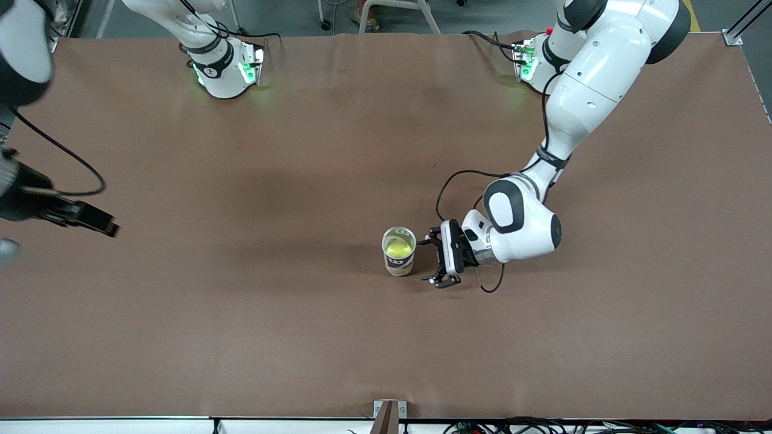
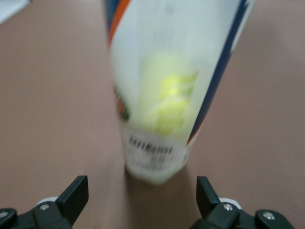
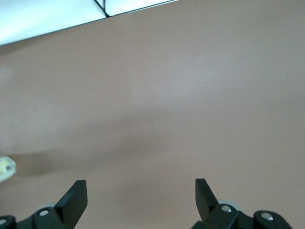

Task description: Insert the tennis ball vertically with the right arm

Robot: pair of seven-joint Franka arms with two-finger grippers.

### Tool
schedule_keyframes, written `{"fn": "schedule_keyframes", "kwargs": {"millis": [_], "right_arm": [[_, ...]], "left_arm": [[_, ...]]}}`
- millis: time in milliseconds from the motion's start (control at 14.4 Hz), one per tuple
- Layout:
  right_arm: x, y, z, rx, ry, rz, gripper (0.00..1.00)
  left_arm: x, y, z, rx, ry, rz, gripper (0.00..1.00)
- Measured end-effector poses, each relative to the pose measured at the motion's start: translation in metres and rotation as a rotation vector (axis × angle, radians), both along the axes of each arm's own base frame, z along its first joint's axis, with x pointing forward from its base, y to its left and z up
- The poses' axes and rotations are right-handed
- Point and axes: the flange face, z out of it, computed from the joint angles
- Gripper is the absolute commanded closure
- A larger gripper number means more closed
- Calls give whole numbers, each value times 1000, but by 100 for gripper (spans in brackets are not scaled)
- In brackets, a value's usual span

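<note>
A clear tennis-ball can (image 1: 398,260) stands upright near the middle of the table, open end up, with a yellow-green tennis ball (image 1: 398,247) inside it. My left gripper (image 1: 429,260) is low beside the can, toward the left arm's end, open and empty, with the can just outside its fingers. In the left wrist view the can (image 2: 155,155) stands ahead of the open left gripper (image 2: 143,191), and the ball (image 2: 167,95) shows through its wall. My right gripper (image 1: 111,228) is open and empty over the right arm's end of the table; the right wrist view shows its fingers (image 3: 76,195) over bare table.
The brown table (image 1: 241,313) carries both arm bases along the edge farthest from the front camera. A small bracket (image 1: 389,416) sits at the nearest table edge. A small pale thing (image 3: 5,168) shows at the border of the right wrist view.
</note>
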Motion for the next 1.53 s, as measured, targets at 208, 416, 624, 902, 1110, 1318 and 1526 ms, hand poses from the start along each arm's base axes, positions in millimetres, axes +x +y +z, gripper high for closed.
{"fn": "schedule_keyframes", "kwargs": {"millis": [208,416,624,902,1110,1318,1526], "right_arm": [[-26,-61,27,-14,13,44,0],[-42,-76,37,-16,4,63,0],[-55,-68,35,-17,-19,74,0],[-63,-69,37,-17,-27,71,0],[-63,-73,34,-17,-25,64,0],[-63,-73,33,-16,-24,66,0],[-64,-72,31,-16,-20,68,0]], "left_arm": [[20,27,26,142,78,32,0],[40,50,76,305,172,115,0],[56,71,133,468,287,261,0],[55,91,209,580,471,660,0],[39,106,264,640,577,946,0],[20,132,329,690,574,1194,0],[0,161,397,636,535,1325,0]]}}
